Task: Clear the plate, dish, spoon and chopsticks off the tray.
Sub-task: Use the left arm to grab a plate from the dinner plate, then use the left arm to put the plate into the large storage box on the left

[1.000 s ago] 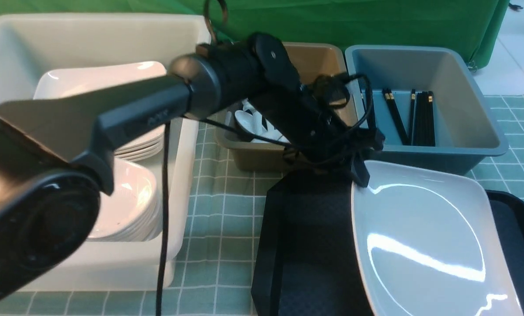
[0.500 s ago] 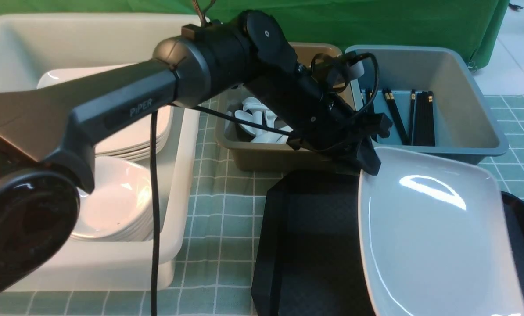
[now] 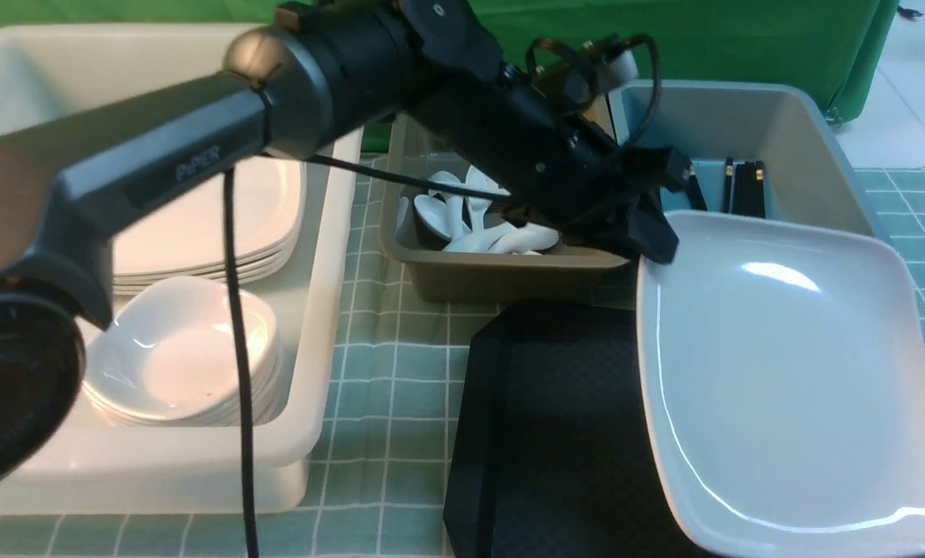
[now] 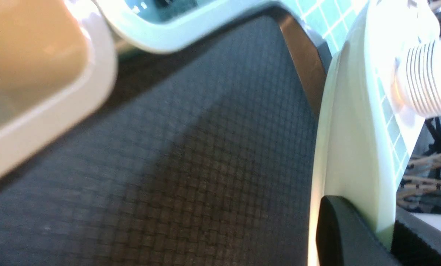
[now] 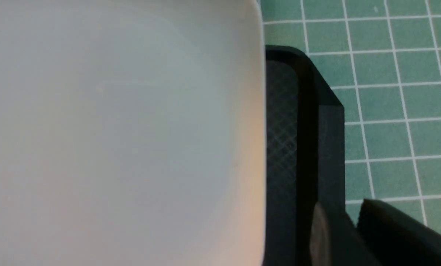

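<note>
Left gripper (image 3: 652, 244): jaws pinched onto 1 corner of the plate (image 3: 780, 364), 1 finger over the rim and 1 under it. The corner grip looks deliberate, since the upturned rim is the only thin lip a narrow jaw can take.

The plate hangs from that corner and stretches away from the gripper, back toward the robot. It is held above the tray (image 3: 540, 434), which lies directly below the gripper. A hold at 1 corner puts the whole weight on a long lever, so the risk is slip or sag at the free end.

Right gripper (image 5: 353, 227): beside the plate's opposite edge, above the tray rim. Nothing shows between its fingers; cannot tell whether spread or closed.

A stack of like plates (image 3: 199, 225) sits in the white bin (image 3: 315, 372), well off to the left gripper's left. Judged the drop point. Step in hand: carry.
</note>
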`<state>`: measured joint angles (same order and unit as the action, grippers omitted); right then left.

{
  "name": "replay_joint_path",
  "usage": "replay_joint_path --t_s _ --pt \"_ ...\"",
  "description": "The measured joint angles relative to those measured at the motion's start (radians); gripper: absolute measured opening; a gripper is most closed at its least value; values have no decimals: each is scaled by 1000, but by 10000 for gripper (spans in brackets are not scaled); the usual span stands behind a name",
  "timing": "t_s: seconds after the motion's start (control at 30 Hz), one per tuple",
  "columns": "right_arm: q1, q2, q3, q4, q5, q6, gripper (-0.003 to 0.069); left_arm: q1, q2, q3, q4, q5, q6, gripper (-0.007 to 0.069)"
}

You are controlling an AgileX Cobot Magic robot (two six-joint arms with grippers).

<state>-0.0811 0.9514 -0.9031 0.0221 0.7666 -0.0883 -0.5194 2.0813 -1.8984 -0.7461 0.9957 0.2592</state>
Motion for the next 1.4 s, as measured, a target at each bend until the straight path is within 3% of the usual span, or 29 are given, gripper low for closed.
replay_joint_path --t_s 0.2,0.7,0.97,1.17,1.4 --pt "0 -43 -4 0 -12 1 160 131 0 -28 -63 41 1 28" --pt "0 -95 -18 0 -20 4 161 413 -21 -231 -64 192 -26 28" --pt "0 -95 -18 0 -20 4 162 655 -89 -232 -45 227 -29 28" --pt "0 -95 -18 0 -20 4 162 889 -163 -232 -42 228 -65 28" --pt "0 -95 -18 0 -20 4 162 1023 -177 -232 1 229 -95 28"
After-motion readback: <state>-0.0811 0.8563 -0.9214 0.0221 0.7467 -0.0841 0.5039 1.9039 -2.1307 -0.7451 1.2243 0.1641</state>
